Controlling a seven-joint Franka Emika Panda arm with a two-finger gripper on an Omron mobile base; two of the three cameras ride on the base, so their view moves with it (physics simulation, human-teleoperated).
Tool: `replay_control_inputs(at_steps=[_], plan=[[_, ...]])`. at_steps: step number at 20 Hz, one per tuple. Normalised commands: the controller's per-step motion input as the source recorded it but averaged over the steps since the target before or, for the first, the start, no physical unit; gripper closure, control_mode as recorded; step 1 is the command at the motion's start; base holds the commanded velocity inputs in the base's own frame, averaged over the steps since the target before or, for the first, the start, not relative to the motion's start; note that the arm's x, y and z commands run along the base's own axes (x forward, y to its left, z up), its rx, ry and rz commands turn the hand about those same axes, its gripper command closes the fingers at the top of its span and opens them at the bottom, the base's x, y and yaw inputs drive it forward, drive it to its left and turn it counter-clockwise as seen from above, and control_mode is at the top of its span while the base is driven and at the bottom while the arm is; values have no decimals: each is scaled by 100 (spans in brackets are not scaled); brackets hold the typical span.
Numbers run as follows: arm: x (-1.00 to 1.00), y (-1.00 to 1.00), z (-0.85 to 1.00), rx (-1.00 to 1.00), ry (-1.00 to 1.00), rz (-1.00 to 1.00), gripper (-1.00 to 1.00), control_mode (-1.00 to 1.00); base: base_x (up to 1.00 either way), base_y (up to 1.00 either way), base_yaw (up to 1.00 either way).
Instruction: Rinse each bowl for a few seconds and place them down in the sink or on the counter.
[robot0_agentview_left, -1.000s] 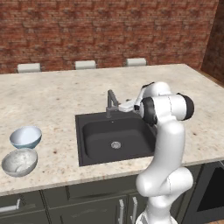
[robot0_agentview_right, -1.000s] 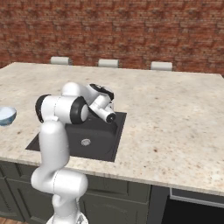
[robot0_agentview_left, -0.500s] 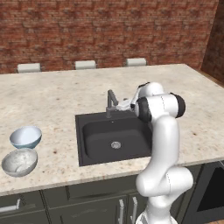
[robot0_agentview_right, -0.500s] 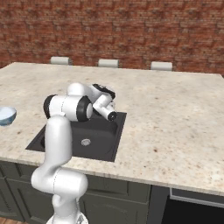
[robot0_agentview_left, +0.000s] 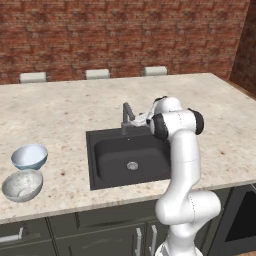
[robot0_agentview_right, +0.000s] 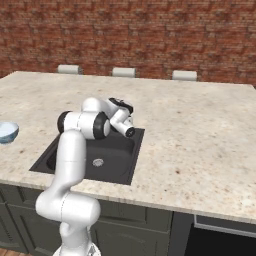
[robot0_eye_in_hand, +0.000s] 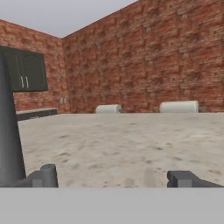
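Gripper (robot0_eye_in_hand: 112, 178) is spread wide and empty, sitting low at the back edge of the square matte black sink (robot0_agentview_left: 131, 161), right beside the dark angular faucet (robot0_agentview_left: 127, 116), whose column fills the left of the hand view. Hand points level across the beige speckled stone counter (robot0_agentview_left: 75, 107) toward the red brick wall (robot0_agentview_left: 125, 35), so my read is it's lining up on the faucet to get water running before any bowl goes under; nothing rinsed yet. Both bowls sit untouched near the front left corner of the worktop, well apart from the arm: glossy pale blue round bowl (robot0_agentview_left: 29, 156) with white inside, and the mottled grey-white speckled bowl (robot0_agentview_left: 22, 185) just in front of it, nearly touching. Basin holds just its round silver drain (robot0_agentview_left: 132, 165)
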Motion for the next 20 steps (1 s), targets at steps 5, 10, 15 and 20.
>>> replay_control_inputs(at_steps=[5,10,15,20], plan=[[33,0,-18,0,0,0,-100,-100,0,0,0],[36,0,-16,0,1,0,-100,-100,0,0,0],[32,0,-21,0,3,0,-100,-100,0,0,0],[16,-3,-24,0,6,1,100,-100,0,0,0]])
